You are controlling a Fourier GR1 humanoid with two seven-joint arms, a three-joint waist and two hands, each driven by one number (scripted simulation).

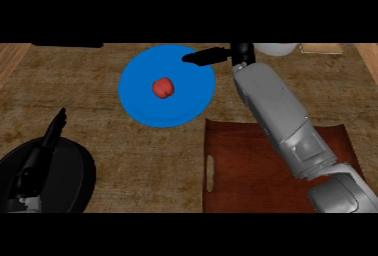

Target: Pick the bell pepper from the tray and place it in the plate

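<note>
Wooden counter [66, 90], seen from steeply above. I see the bell pepper [163, 87] lying near the middle of the blue plate [140, 107], off the brown tray [244, 170]. Right hand [207, 55] hangs over the plate's far right rim, fingers straight and pointing left, holding nothing, apart from the pepper. Left hand [44, 150] rests lower left over a dark round object [77, 175], fingers straight up, empty.

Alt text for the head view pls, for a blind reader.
A red bell pepper lies on a blue plate on the brown counter, with the robot's right hand open at the plate's far-right rim, holding nothing. The brown tray lies at lower right under that forearm; the left hand rests at lower left, fingers up.
</note>
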